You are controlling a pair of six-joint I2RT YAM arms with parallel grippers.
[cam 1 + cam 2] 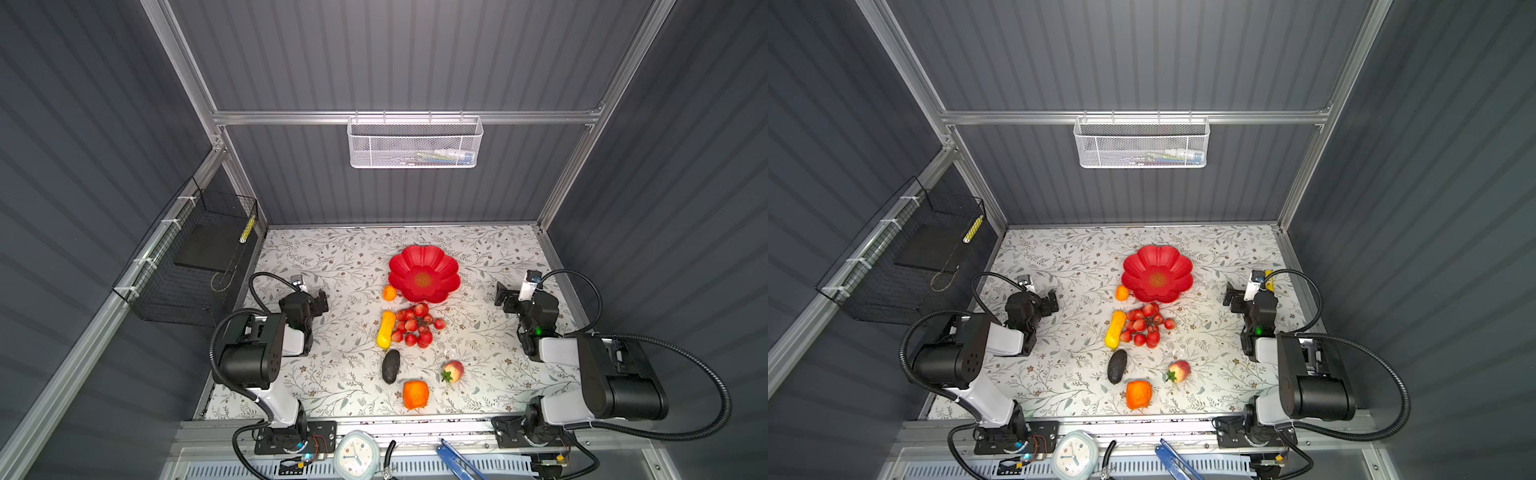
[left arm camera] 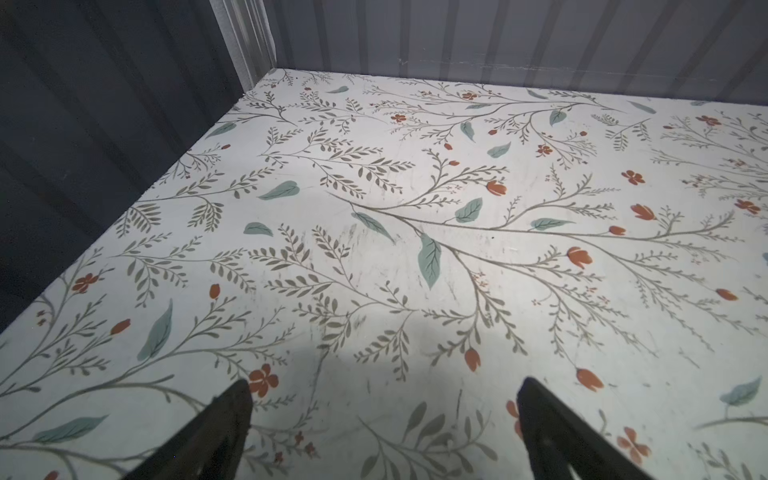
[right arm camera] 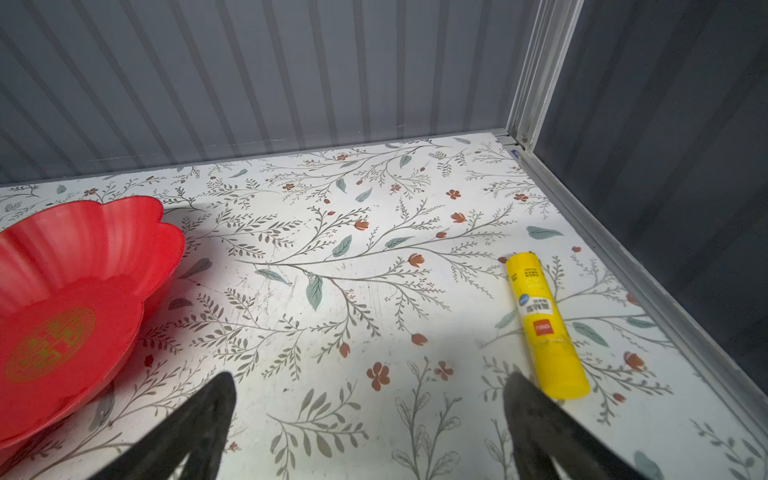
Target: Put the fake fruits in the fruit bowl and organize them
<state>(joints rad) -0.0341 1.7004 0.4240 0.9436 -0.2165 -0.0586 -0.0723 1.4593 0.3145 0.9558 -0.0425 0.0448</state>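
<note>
Jaws left and right released, empty, parked at worktop [image 1: 332, 257] sides, likely before any pick. Bare fruit bowl [image 1: 424, 266] at rear; small orange [image 1: 389, 292] just beside its rim; grape bunch [image 1: 415, 328], yellow fruit [image 1: 386, 330], avocado [image 1: 390, 366], peach [image 1: 453, 370], blocky orange [image 1: 415, 395] in front. Plain from right wrist only: yellow tube [image 3: 544, 324]; from left wrist, bare worktop.

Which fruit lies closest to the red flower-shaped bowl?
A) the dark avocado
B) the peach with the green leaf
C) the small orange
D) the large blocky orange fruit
C: in both top views the small orange sits right beside the rim of the fruit bowl, on the table.
</note>
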